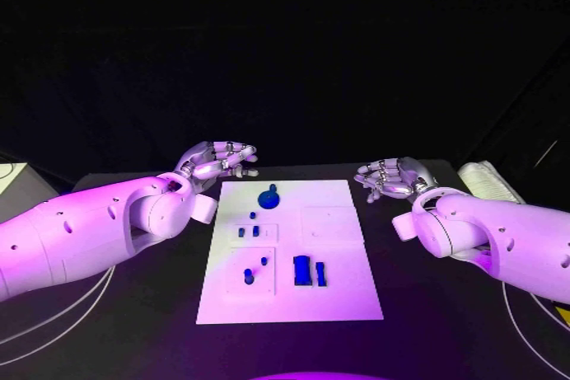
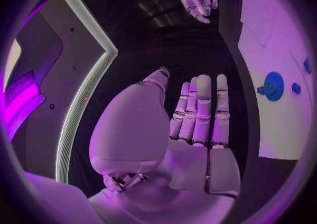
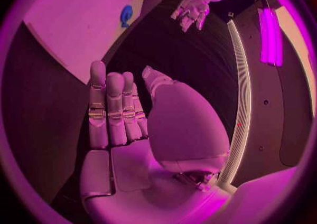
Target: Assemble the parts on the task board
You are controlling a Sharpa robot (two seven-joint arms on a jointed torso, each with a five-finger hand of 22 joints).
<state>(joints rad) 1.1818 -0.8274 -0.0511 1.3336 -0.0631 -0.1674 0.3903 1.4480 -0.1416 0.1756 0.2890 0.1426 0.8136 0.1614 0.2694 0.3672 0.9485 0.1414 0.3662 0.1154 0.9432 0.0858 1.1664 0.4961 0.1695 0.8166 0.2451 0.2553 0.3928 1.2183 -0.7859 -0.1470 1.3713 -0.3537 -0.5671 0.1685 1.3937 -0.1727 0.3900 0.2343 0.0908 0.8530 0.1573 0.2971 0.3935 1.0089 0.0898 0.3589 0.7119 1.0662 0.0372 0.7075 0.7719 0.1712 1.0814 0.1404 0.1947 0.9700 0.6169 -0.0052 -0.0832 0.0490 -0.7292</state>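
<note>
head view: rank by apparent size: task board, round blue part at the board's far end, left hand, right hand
1. Task board, by far the largest.
2. Left hand and right hand: they look about equal, so no ranking between them.
3. Round blue part, the smallest.

Both white arms reach in from the sides, forearms angled inward. The left hand point(image 1: 220, 160) holds nothing, its fingers point(image 2: 201, 109) stretched out straight and side by side, thumb set apart. Across from it and well apart, the right hand point(image 1: 392, 176) is likewise empty, fingers point(image 3: 111, 109) extended together, thumb off to one side.
</note>
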